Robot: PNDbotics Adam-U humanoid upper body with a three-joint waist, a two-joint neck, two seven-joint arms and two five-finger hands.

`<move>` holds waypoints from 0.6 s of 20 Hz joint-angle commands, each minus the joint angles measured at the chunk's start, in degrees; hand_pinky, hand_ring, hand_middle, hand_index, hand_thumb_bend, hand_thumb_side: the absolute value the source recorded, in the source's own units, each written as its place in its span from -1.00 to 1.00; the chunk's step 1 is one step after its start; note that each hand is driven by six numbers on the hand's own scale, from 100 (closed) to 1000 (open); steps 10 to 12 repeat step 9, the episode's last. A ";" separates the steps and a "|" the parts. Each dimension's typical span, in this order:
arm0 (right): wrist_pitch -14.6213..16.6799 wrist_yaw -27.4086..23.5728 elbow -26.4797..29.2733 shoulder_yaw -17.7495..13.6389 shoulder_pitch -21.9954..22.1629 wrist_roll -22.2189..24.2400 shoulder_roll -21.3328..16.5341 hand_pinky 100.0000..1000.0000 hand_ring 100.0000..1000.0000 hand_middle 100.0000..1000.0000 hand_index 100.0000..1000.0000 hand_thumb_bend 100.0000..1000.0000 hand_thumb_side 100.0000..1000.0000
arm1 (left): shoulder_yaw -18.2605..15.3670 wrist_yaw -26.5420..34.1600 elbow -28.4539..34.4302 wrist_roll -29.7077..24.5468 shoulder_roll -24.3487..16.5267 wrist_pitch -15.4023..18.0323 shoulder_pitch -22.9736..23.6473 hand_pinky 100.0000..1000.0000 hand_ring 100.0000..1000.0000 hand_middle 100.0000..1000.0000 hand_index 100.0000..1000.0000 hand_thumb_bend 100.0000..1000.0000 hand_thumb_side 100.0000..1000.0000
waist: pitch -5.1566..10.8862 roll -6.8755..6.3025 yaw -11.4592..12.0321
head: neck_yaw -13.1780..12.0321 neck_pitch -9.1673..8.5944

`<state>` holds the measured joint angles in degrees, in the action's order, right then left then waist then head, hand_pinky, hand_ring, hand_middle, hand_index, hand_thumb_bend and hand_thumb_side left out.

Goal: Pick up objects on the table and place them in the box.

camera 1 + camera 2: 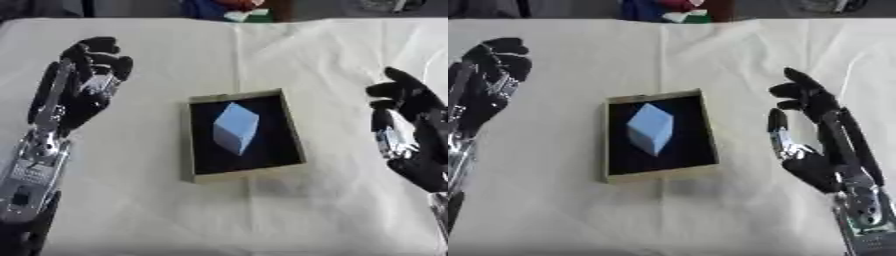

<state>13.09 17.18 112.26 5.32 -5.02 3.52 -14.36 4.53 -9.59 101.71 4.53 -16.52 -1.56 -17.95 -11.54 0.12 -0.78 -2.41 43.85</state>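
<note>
Box (242, 175) sits mid-surface, shallow, tan rim, black inside, slightly rotated so its near edge tilts. From my feed it holds one pale blue block (236, 128), lying fully inside the walls, roughly centred, one corner pointing to the far side, a lighter top face and a greyer side face toward me. Near right, I see the right robot hand (808, 150) off to the side of the box, well apart from it, palm facing inward toward the box, fingers extended and spread, thumb lower and out; open wide, holding nothing, not touching the box. Its forearm comes in from the lower right corner. On the left, the left arm comes up from the lower left corner, silver links showing, and the left robot hand (94, 67) is farther up the surface, level with or just beyond the far edge of the box and well apart from it. Its fingers are curled over at the top, closed-looking, and I see nothing in them. Whether it hovers or touches the cloth I cannot tell. Surface (175, 215) is covered with a cream cloth, creased, with a fold line running from the far edge down through the box position. Far edge: some blurred red, blue and green shapes (667, 10) just beyond the cloth, not identifiable.
</note>
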 commanded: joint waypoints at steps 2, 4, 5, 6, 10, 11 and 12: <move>-0.01 -0.69 0.63 -0.32 -0.43 -0.29 -0.41 0.41 0.56 0.38 0.89 -1.00 0.02 | 0.12 0.12 0.35 0.68 -0.28 0.36 -0.32 0.33 0.35 0.31 0.56 0.00 0.24 | 0.73 0.03 -0.06 | 0.02 0.27; -0.02 -0.87 0.64 -0.29 -0.43 -0.31 -0.43 0.41 0.56 0.38 0.89 -1.00 0.02 | 0.20 0.11 0.32 0.64 -0.23 0.42 -0.27 0.33 0.35 0.31 0.56 0.00 0.24 | 0.78 0.02 0.04 | -0.04 0.27; -0.04 -0.92 0.60 -0.31 -0.40 -0.29 -0.41 0.41 0.56 0.38 0.89 -1.00 0.02 | 0.23 0.11 0.30 0.62 -0.22 0.43 -0.24 0.33 0.35 0.31 0.56 0.00 0.24 | 0.81 0.01 0.04 | -0.02 0.27; -0.05 -0.95 0.57 -0.33 -0.39 -0.31 -0.38 0.41 0.56 0.38 0.89 -1.00 0.02 | 0.24 0.12 0.27 0.61 -0.23 0.43 -0.25 0.33 0.35 0.31 0.56 0.00 0.24 | 0.82 0.01 0.07 | 0.00 0.27; -0.04 -1.05 0.57 -0.37 -0.32 -0.32 -0.36 0.41 0.56 0.38 0.89 -1.00 0.02 | 0.22 0.14 0.17 0.66 -0.21 0.46 -0.11 0.33 0.35 0.31 0.56 0.00 0.23 | 0.94 0.05 0.00 | 0.03 0.27; -0.04 -1.05 0.57 -0.37 -0.32 -0.32 -0.36 0.41 0.56 0.38 0.89 -1.00 0.02 | 0.22 0.14 0.17 0.66 -0.21 0.46 -0.11 0.33 0.35 0.31 0.56 0.00 0.23 | 0.94 0.05 0.00 | 0.03 0.27; -0.04 -1.05 0.57 -0.37 -0.32 -0.32 -0.36 0.41 0.56 0.38 0.89 -1.00 0.02 | 0.22 0.14 0.17 0.66 -0.21 0.46 -0.11 0.33 0.35 0.31 0.56 0.00 0.23 | 0.94 0.05 0.00 | 0.03 0.27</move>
